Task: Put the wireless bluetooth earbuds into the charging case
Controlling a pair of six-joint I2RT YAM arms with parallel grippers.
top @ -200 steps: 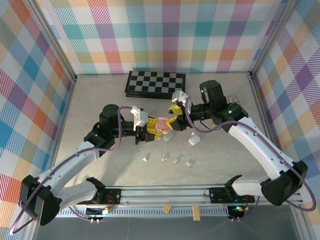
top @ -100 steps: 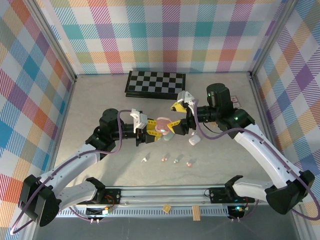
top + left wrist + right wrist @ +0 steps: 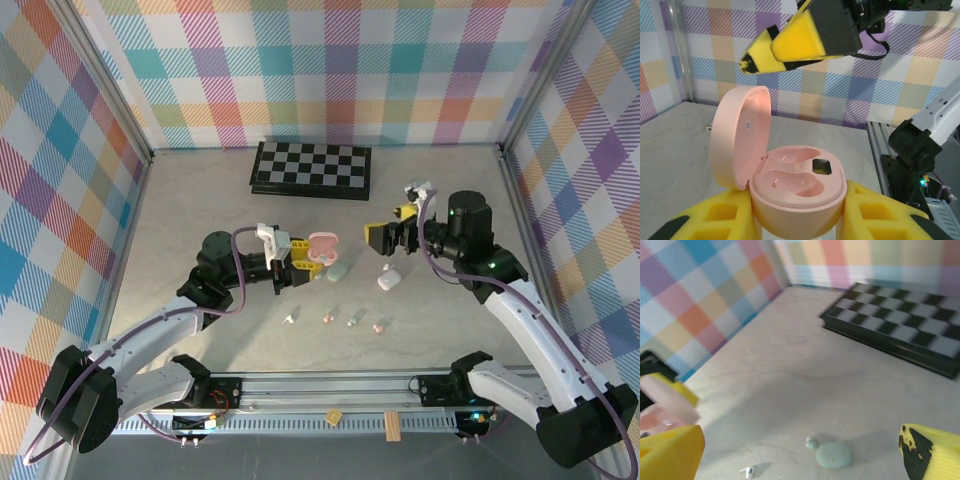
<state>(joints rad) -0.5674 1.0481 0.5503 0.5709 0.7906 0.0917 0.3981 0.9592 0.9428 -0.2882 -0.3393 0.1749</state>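
**Earbuds loose on the table, pink case held open**

The earbuds lie in a short row on the table, near the arms' bases, with the white earbud at the left end. Beyond the row, the left gripper pinches the pink case between its yellow foam fingers. The case's lid stands up and both wells are empty. The right gripper hangs to the right of the case, apart from it, its jaws spread wide and holding nothing. A closed mint case and a white case rest on the table between the grippers and the row. A checkerboard lies by the far wall.
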